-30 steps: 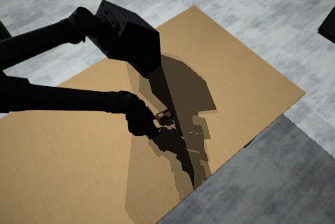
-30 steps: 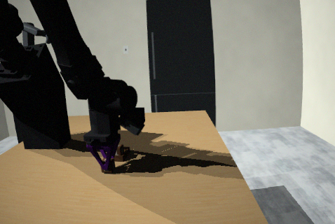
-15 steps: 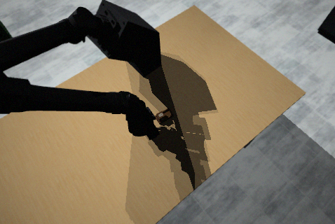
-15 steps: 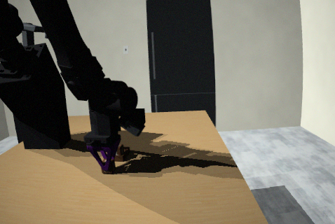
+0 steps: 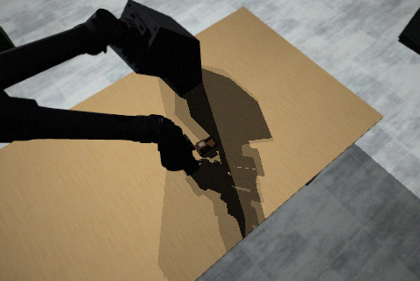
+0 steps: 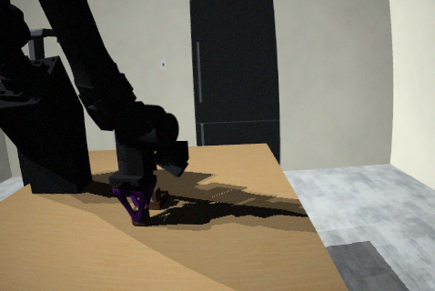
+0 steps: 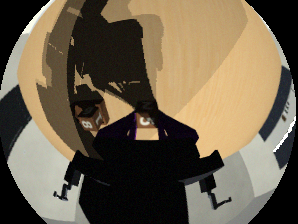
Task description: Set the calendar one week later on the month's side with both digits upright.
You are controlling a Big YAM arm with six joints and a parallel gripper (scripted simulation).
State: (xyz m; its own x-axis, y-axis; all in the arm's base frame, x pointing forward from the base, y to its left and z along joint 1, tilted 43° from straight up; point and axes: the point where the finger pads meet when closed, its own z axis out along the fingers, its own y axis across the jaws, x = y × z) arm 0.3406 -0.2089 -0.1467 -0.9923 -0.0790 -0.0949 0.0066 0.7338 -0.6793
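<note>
My gripper (image 6: 139, 218) (image 7: 147, 113) points down, low over the table, its purple fingers shut on a small brown cube (image 7: 145, 120). In the wrist view this cube shows a pale 5-like digit, turned, on its lit face and a darker marked face above. Another brown cube (image 5: 202, 144) (image 7: 87, 123) stands beside the gripper, apart from the held one; the wrist view shows an 8-like digit and a second mark on it. The exterior view shows low brown wood, seemingly the tray (image 6: 155, 205), behind the fingers. Shadow hides the tray's outline and month side. The top view hides the fingertips.
The arm's large dark base block (image 5: 161, 48) (image 6: 53, 136) stands on the table (image 5: 310, 97) (image 6: 53, 245), near the cubes. The table's edge runs along the lower right in the top view. Dark shadows of the arm cross the work area.
</note>
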